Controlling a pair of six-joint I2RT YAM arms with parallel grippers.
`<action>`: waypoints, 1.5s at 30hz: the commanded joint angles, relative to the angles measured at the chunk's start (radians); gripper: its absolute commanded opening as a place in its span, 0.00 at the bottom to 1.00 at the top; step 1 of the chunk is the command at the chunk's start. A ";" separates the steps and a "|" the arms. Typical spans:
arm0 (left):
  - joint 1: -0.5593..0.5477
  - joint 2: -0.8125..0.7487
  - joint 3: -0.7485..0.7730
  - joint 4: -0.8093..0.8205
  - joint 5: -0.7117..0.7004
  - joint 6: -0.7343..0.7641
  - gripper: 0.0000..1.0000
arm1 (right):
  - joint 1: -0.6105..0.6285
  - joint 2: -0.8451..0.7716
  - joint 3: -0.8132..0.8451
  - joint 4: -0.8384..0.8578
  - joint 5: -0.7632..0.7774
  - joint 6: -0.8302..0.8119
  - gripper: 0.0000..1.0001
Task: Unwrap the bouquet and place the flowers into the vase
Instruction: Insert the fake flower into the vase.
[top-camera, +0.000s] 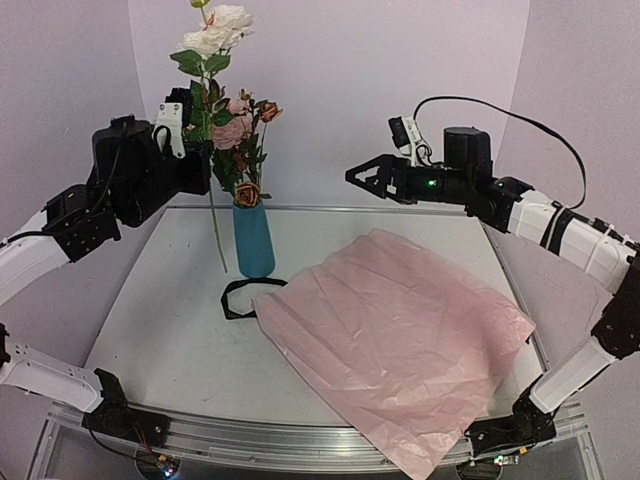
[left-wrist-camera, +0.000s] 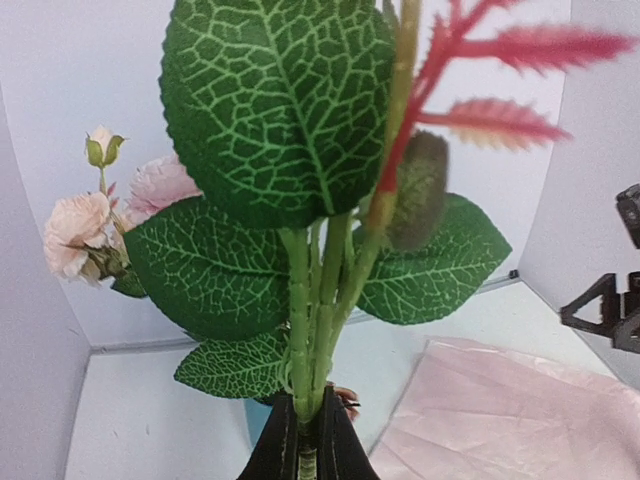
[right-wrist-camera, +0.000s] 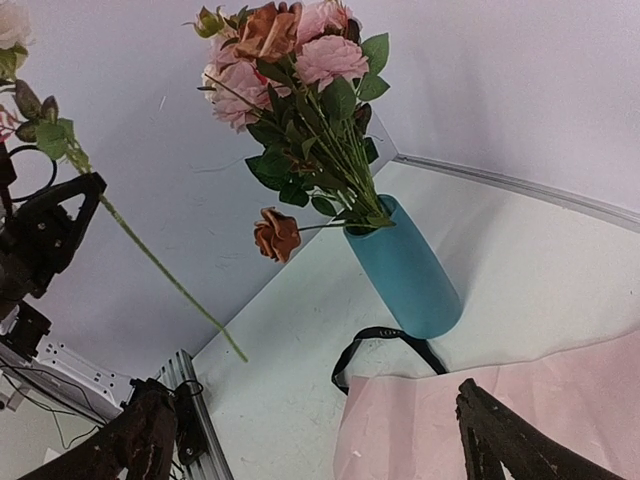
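Pink paper sheet (top-camera: 400, 330) spread over right side of bench (top-camera: 170, 330), one corner hanging off near edge. Black ribbon (top-camera: 240, 298) just beside vase (top-camera: 254, 240), mid-bench, flowers (top-camera: 240, 125) in it. Left fingers (left-wrist-camera: 272, 452) clamped on cream rose stem (top-camera: 213, 215), hanging left of vase. Right fingers (right-wrist-camera: 500, 445) spread wide, holding nothing, airborne well right of vase

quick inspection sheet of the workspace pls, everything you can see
surface: white table
job's things: teal vase upright, holding pink and rust roses; cream rose stem outside the vase
clutter: pink wrapping paper spread flat, overhanging the near edge; black ribbon by the vase
grippers: left gripper shut on the cream rose stem; right gripper open, empty, raised
cables: black cable looping over the right arm
surroundings: pale walls, nothing else seen
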 joint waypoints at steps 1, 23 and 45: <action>0.148 -0.025 -0.070 0.284 0.072 0.147 0.00 | 0.000 0.009 0.065 0.033 -0.014 -0.037 0.98; 0.266 0.209 -0.006 0.755 0.260 0.259 0.00 | -0.017 0.003 0.090 0.033 0.033 -0.138 0.98; 0.269 0.311 -0.143 0.903 0.341 0.271 0.00 | -0.034 0.025 0.103 0.033 0.008 -0.145 0.98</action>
